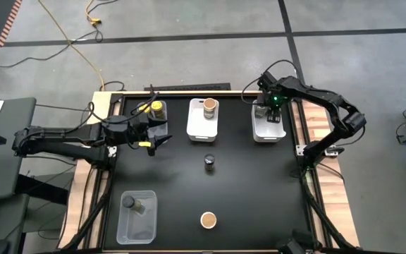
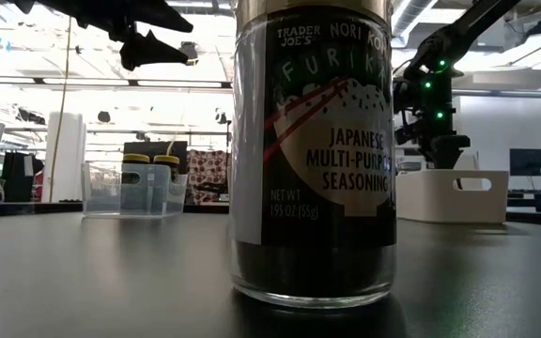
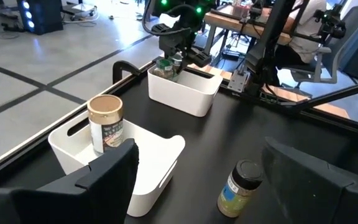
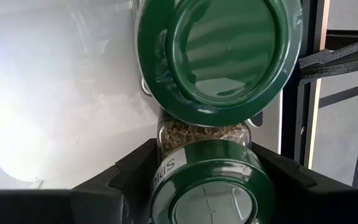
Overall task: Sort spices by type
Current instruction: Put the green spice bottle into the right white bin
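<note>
My right gripper (image 1: 270, 113) reaches down into the far-right white bin (image 1: 268, 130) and is shut on a green-lidded spice jar (image 4: 210, 186). A second green-lidded jar (image 4: 219, 56) sits right beside it in that bin. My left gripper (image 1: 157, 137) hovers open at the far left, with nothing between its fingers. A dark-topped jar (image 1: 209, 163) stands mid-table. A tan-topped jar (image 1: 208, 220) stands on its base near the front edge and fills the low view (image 2: 313, 150). My right gripper has the green-lidded jar between its two fingers, which lie on opposite sides of the glass just under the lid (image 4: 166, 167). The fingers come from above, pointing steeply down. The jar is upright inside the white bin; its base is hidden.
A clear bin (image 1: 154, 120) at the far left holds yellow-topped jars (image 1: 155, 107). The middle white bin (image 1: 203, 125) holds a tan-topped jar (image 1: 208, 106). A clear bin (image 1: 137, 222) at the near left holds a grey-topped jar (image 1: 129, 203). Bare black tabletop lies at the near right.
</note>
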Controlling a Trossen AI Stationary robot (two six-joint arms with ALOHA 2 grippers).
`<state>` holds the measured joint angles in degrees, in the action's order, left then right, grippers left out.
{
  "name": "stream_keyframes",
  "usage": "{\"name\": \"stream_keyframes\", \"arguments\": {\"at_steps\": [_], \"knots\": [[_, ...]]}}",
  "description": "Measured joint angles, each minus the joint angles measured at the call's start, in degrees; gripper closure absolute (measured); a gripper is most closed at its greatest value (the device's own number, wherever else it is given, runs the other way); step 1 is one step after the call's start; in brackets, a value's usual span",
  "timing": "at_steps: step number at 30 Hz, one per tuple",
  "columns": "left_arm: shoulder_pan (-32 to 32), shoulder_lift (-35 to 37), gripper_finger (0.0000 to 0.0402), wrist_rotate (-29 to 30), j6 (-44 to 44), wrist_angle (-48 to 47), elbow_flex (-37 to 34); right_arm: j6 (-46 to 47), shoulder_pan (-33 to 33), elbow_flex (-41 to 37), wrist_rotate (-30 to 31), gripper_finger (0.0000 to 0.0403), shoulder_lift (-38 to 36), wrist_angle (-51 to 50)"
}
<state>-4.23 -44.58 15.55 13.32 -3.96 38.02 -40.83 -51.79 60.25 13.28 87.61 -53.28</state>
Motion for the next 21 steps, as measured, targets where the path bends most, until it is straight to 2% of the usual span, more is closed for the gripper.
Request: {"name": "stream_keyframes", "arguments": {"at_steps": [5,21], "knots": [[0.0,0.0,0.0081,0.0,0.0,-1.0,0.0,0.0,-0.1,0.0,0.0,0.0151,0.0,0.0],[0.0,0.0,0.0081,0.0,0.0,-1.2,0.0,2.9,-0.7,0.0,1.2,0.0104,0.0,0.5]]}}
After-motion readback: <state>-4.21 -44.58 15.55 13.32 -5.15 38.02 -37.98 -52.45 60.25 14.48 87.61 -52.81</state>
